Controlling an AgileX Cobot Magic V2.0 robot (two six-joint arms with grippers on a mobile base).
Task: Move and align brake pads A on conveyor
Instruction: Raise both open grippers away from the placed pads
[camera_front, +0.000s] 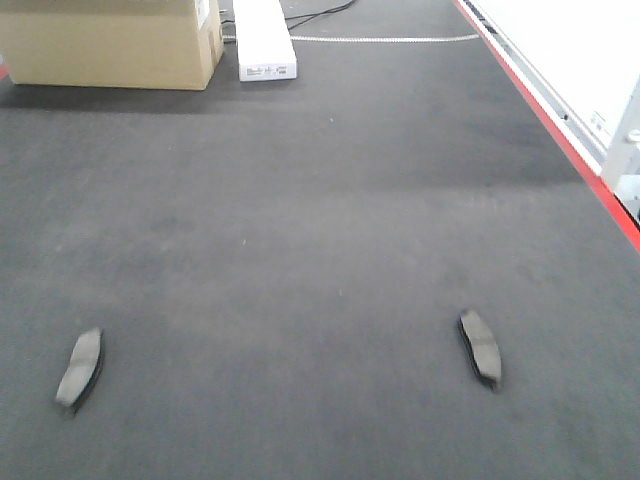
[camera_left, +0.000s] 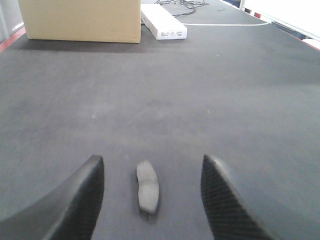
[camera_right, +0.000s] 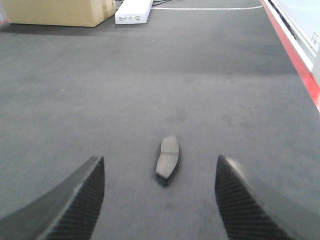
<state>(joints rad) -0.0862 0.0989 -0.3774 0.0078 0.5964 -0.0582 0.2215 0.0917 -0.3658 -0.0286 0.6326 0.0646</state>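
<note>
As both hang spread wide and empty, the left gripper has a pad between its fingers, the right gripper a second pad, both flat on the belt. This looks like the approach step; next, lower and close squarely.

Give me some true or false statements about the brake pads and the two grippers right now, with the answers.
1. Two brake pads, the left pad and the right pad, lie on the conveyor. True.
2. The left gripper is shut on a pad. False: it is open, and a pad lies untouched on the belt between its fingers.
3. The right gripper is open. True.
4. The two pads touch each other. False: they lie far apart.
5. The cardboard box stands right beside the pads. False: it stands at the far end, next to a white box.
</note>
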